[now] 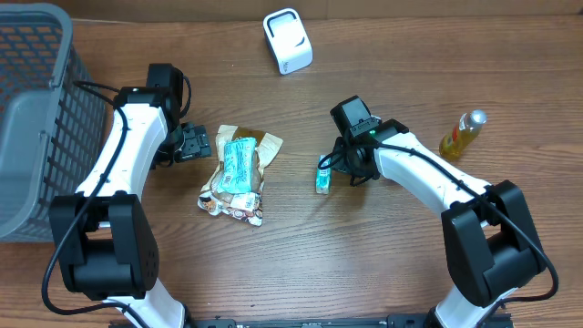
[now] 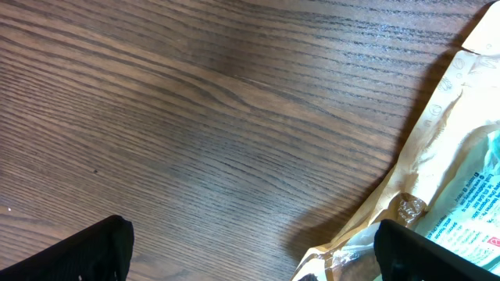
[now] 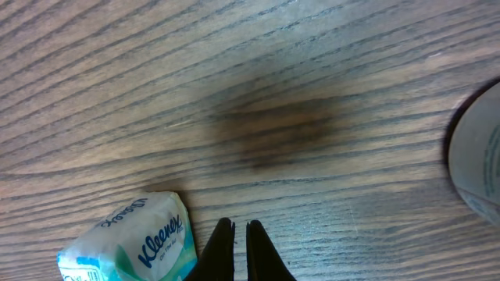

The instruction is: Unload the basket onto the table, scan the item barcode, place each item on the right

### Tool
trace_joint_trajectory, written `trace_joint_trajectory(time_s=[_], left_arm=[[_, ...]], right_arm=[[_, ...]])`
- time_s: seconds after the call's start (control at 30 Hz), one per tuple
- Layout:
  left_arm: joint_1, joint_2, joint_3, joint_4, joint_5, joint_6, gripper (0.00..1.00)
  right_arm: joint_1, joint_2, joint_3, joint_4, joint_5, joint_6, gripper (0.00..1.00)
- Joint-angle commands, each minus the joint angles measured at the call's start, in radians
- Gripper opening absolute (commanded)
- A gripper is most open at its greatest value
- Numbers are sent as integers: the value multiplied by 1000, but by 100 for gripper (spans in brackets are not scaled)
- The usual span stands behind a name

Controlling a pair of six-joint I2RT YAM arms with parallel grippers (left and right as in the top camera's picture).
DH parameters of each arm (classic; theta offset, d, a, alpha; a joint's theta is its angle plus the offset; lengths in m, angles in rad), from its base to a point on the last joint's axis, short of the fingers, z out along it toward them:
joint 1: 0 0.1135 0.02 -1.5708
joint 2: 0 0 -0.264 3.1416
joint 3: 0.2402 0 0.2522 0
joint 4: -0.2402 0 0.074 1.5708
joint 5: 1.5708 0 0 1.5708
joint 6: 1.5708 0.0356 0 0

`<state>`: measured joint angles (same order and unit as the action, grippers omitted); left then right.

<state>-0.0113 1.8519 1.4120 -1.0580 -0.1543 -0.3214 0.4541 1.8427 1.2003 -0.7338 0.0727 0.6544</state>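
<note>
Soft blue-green Kleenex tissue pack (image 3: 129, 238) looks light and squashy; I'd pinch its sides gently. My right gripper (image 3: 238, 228) has its jaws pressed together, empty, beside it; my left gripper (image 2: 258, 254) spreads wide, empty.

Overhead view: you see one brown wooden tabletop (image 1: 364, 264) filling nearly the whole field, its grain running left to right. Beyond its far edge, at upper left, lies a pale strip; you cannot tell what it is. Wrist views: up close, you can read the grain as fine dark lines. The light is soft, so shadows have blurred edges. A blurred darker patch (image 3: 273, 129) marks the wood in the right wrist view.
</note>
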Motion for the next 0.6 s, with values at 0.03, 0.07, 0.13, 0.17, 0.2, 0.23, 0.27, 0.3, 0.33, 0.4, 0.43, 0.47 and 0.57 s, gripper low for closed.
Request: trace_joint_trajectory(time_s=[0.03, 0.07, 0.13, 0.17, 0.2, 0.23, 0.27, 0.3, 0.33, 0.4, 0.43, 0.47, 0.57], left_arm=[[5, -8, 14, 0, -5, 7, 100], [5, -8, 14, 0, -5, 7, 100], [5, -8, 14, 0, -5, 7, 100], [5, -8, 14, 1, -5, 7, 100], [5, -8, 14, 1, -5, 7, 100], [5, -8, 14, 1, -5, 7, 100], [5, -8, 14, 1, -5, 7, 99], [5, -8, 14, 1, -5, 7, 100], [5, -8, 14, 1, -5, 7, 100], [5, -8, 14, 1, -5, 7, 100], [5, -8, 14, 1, -5, 7, 100], [5, -8, 14, 0, -5, 7, 99], [5, -8, 14, 1, -5, 7, 99]], right_arm=[[4, -34, -8, 3, -54, 0, 6], [4, -34, -8, 3, -69, -1, 7], [5, -34, -8, 3, -85, -3, 7], [5, -34, -8, 3, -90, -8, 7], [6, -34, -8, 3, -90, -8, 7], [6, -34, -8, 3, -90, -8, 7], [7, -34, -8, 3, -90, -8, 7], [7, -34, -8, 3, -91, -8, 7], [8, -34, -8, 4, -94, -9, 7], [14, -34, -8, 7, -108, -37, 7], [19, -34, -8, 11, -121, -60, 7], [23, -34, -8, 13, -128, -69, 7], [44, -34, -8, 22, -131, -83, 7]])
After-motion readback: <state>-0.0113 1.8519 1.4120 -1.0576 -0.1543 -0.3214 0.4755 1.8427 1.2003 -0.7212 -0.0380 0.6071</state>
